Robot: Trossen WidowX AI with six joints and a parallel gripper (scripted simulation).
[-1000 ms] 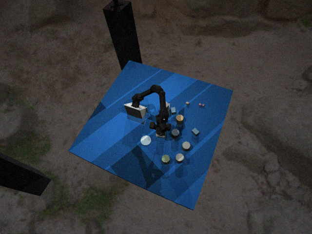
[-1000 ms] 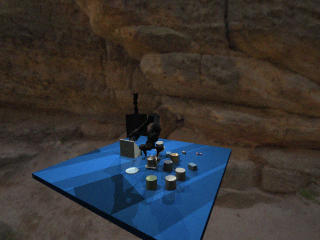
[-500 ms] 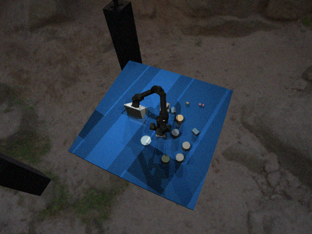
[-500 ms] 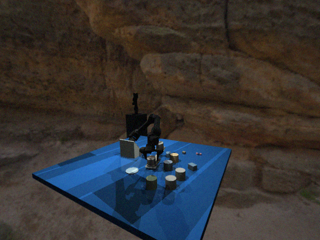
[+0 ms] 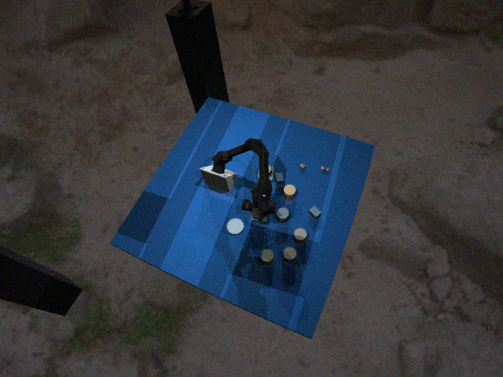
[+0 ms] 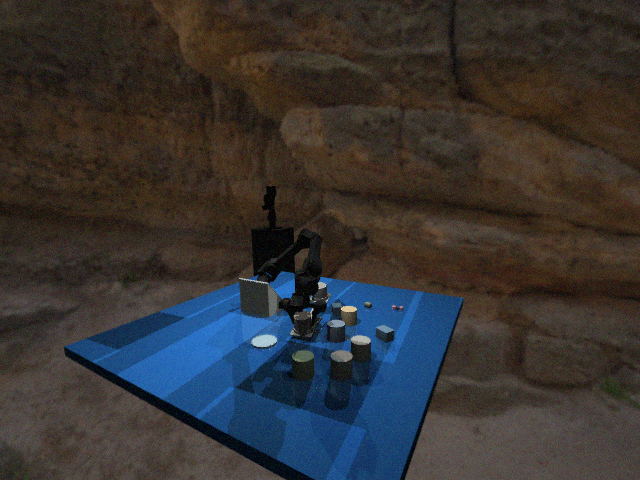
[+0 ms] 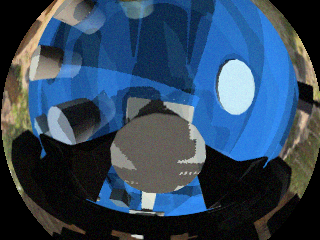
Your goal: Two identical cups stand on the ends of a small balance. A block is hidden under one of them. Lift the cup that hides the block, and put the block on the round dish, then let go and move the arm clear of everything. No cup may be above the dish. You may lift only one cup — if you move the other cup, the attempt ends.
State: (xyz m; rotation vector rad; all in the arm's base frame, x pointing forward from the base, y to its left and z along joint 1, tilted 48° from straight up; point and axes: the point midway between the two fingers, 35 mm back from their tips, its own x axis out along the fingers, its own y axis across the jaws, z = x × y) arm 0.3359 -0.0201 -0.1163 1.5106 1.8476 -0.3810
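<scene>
My gripper (image 5: pixel 258 208) (image 6: pixel 302 313) (image 7: pixel 156 138) points down at the near end of the balance, its fingers on either side of the near grey-brown cup (image 6: pixel 302 322) (image 7: pixel 155 150). The fingers are open, close to the cup's sides; contact is not clear. The cup stands on the near square pan (image 5: pixel 258 219) (image 6: pixel 301 334) (image 7: pixel 186 110). The identical far cup (image 6: pixel 321 290) stands on the other end, partly hidden by the arm in the top view. The pale round dish (image 5: pixel 235 226) (image 6: pixel 264 341) (image 7: pixel 236 87) lies beside the near end. No block shows under either cup.
A grey cylinder (image 5: pixel 282 214) (image 6: pixel 336 331) (image 7: pixel 62 125) stands close beside the near pan. A yellow-orange cylinder (image 5: pixel 289 191) (image 6: pixel 348 315), a green one (image 5: pixel 266 255) (image 6: pixel 302 364), other cylinders and small blocks stand around. A pale wedge (image 5: pixel 217 178) (image 6: pixel 257 298) is by the arm's base.
</scene>
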